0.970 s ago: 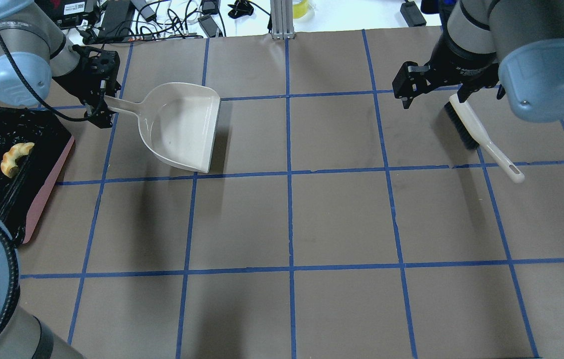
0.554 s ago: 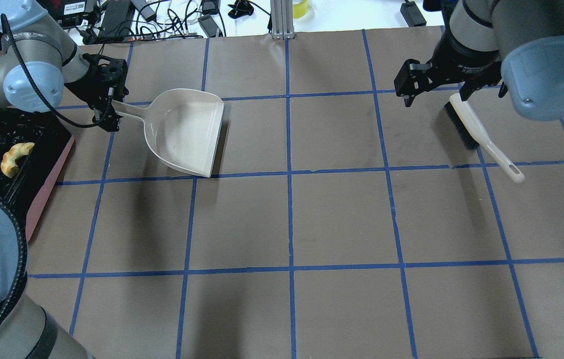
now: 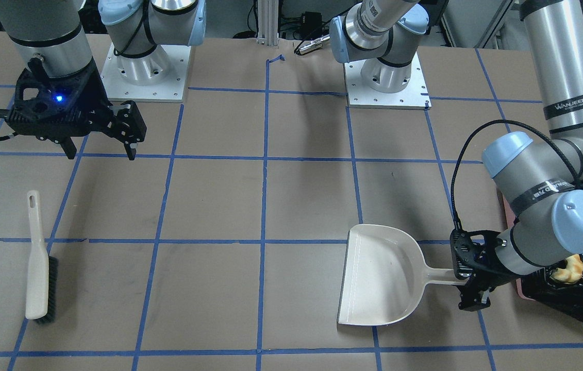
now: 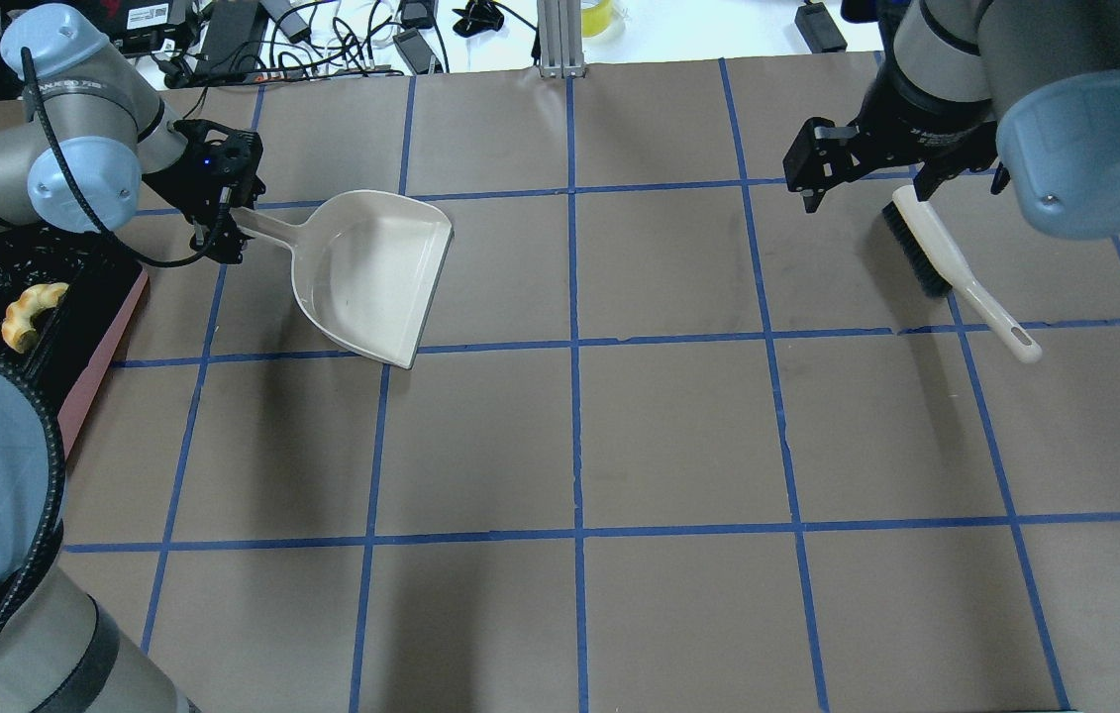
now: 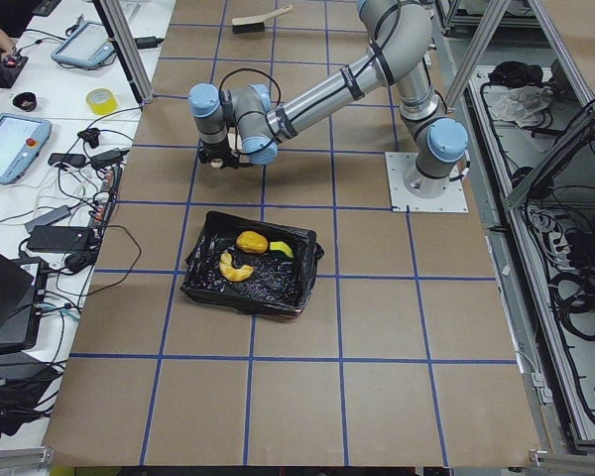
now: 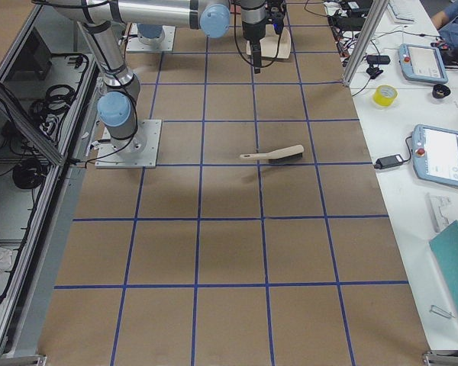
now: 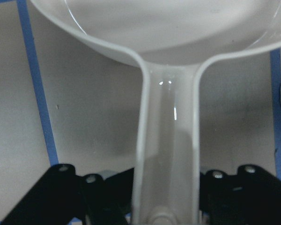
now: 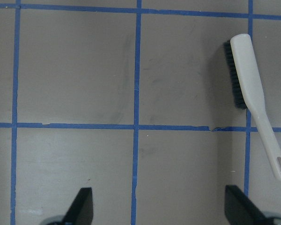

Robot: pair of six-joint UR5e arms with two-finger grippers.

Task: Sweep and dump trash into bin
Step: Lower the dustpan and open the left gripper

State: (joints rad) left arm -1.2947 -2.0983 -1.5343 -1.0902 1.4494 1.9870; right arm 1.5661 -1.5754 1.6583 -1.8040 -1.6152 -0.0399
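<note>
My left gripper [image 4: 223, 213] is shut on the handle of the beige dustpan [image 4: 371, 277], just right of the bin. The pan is empty; it also shows in the front view [image 3: 379, 283] and the left wrist view [image 7: 166, 140]. The pink bin [image 4: 99, 366] with its black bag stands at the table's left edge. In the left side view the bin [image 5: 203, 288] holds the cream crescent [image 5: 236, 268], the orange-brown lump [image 5: 251, 241] and the yellow wedge [image 5: 281, 251]. My right gripper [image 4: 807, 183] is open and empty, hovering near the brush.
A beige hand brush [image 4: 956, 262] with black bristles lies on the table at the far right, also in the right wrist view [image 8: 253, 89]. Blue tape lines grid the brown table. Cables and devices lie beyond the far edge [image 4: 322, 40].
My left gripper has moved down a little with the dustpan. The right arm barely moved.
</note>
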